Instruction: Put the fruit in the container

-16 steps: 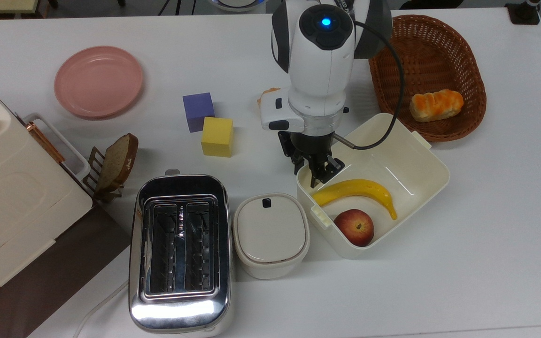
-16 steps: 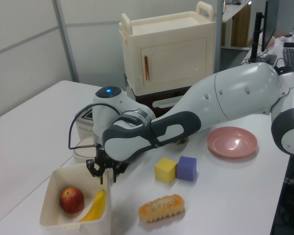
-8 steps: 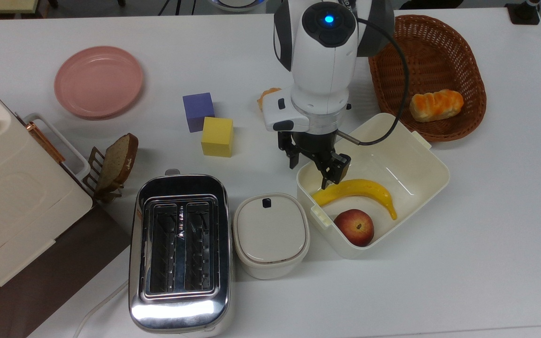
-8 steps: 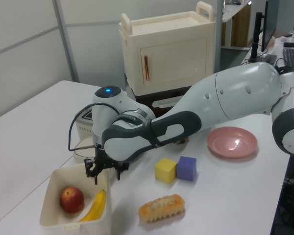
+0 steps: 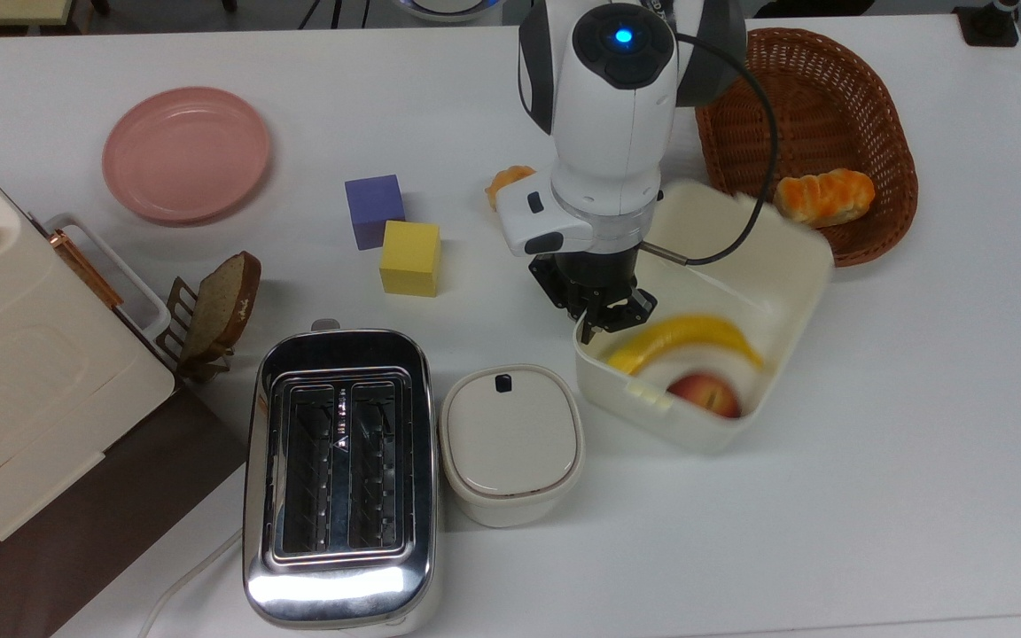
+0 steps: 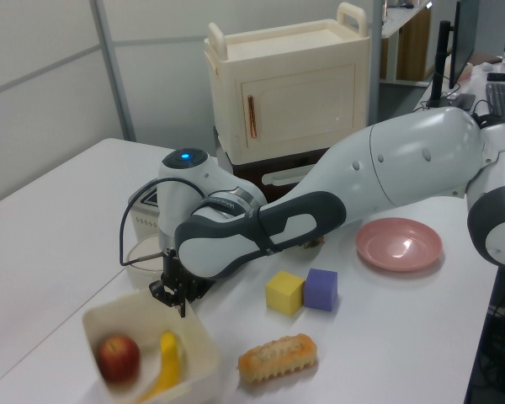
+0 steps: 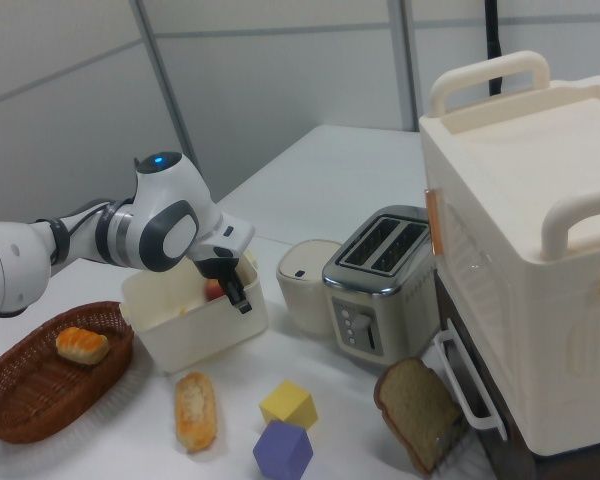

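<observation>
The banana (image 5: 686,339) is lying inside the cream tub (image 5: 794,266), beside the peach (image 5: 707,392), its long axis running across the tub from the top view's left to right. My gripper (image 5: 604,321) is hanging at the tub's rim, at the corner nearest the yellow cube (image 5: 409,257), so the banana's near end is sitting just past my fingertips toward the top view's right. My jaws are looking nearly pressed together with the tub's wall between them. I am judging the placing done; I should be lifting clear after letting go of the wall.
</observation>
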Controlling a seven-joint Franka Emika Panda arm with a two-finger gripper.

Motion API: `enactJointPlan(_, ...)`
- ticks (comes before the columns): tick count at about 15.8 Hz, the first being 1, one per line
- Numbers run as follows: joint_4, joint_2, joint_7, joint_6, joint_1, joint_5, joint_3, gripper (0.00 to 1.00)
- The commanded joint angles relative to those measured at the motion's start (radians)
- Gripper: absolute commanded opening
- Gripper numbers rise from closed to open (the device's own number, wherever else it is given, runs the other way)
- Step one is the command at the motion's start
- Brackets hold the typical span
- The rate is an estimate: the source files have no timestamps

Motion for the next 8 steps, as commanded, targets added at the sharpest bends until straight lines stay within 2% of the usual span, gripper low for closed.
enactJointPlan(1,-0.035,-0.036,-0.062,-0.013,0.011,0.013,-0.002,0.0)
enactJointPlan(5,-0.026,-0.036,0.0,-0.022,0.011,0.056,-0.005,0.0)
enactJointPlan(8,-0.015,-0.036,0.033,-0.038,0.011,0.058,-0.01,0.0)
